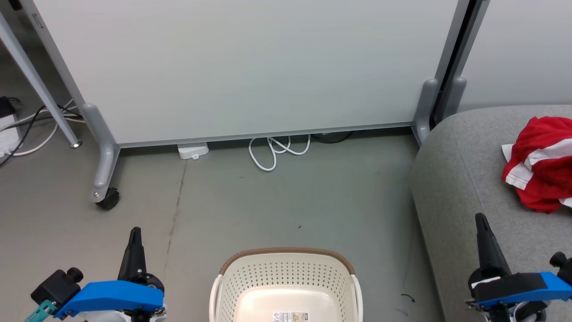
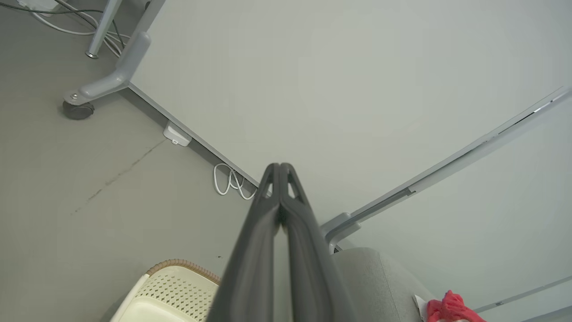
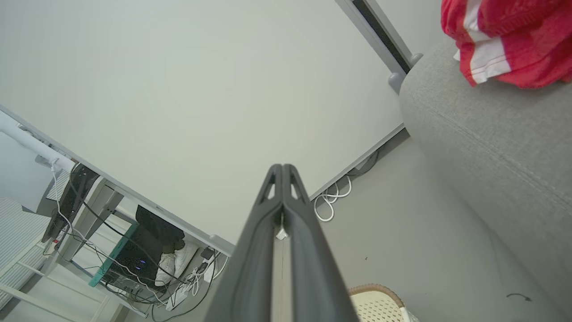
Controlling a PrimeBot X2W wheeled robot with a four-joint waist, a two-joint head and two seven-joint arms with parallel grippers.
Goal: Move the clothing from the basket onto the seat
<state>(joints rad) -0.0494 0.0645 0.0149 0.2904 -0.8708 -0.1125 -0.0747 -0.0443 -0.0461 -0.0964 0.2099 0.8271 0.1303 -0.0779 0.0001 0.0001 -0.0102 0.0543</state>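
Observation:
The red clothing [image 1: 543, 167] with white stripes lies crumpled on the grey seat [image 1: 469, 179] at the right. It also shows in the right wrist view as clothing [image 3: 505, 40] on the seat [image 3: 500, 143], and as clothing [image 2: 451, 308] at the left wrist view's lower right. The cream basket [image 1: 286, 286] stands on the floor at bottom centre, with a label on its bare bottom and nothing in it. My left gripper [image 1: 135, 232] is shut and holds nothing, left of the basket. My right gripper [image 1: 481, 219] is shut and holds nothing, over the seat's front part.
A pale partition panel [image 1: 250, 67] on grey wheeled feet [image 1: 105, 197] stands behind the basket. A coiled white cable [image 1: 275, 150] and a white power block [image 1: 193, 150] lie at its base. More cables [image 1: 27, 129] lie at far left. In the right wrist view, a person's white shoes [image 3: 176, 261] show under a desk.

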